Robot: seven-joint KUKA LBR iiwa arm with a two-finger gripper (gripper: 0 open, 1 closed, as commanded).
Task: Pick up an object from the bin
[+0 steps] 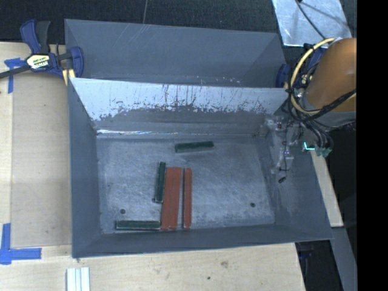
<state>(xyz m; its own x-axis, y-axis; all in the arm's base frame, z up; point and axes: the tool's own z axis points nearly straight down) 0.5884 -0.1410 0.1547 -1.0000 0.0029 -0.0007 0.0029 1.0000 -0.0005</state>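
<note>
My gripper (283,173) hangs over the bin's right wall, fingers pointing down, with nothing between them. A wide red-brown bar (171,197) lies lengthwise in the bin's middle front, and a thinner red-brown bar (187,196) lies against its right side. A dark green stick (159,182) lies just left of them. Another dark green stick (194,146) lies crosswise nearer the back wall. A third dark green stick (137,225) lies along the front wall at the left. All of them are well to the left of the gripper.
The arm with its orange cover and cables stands over the bin's right rim. Bare floor lies between the bars and the right wall.
</note>
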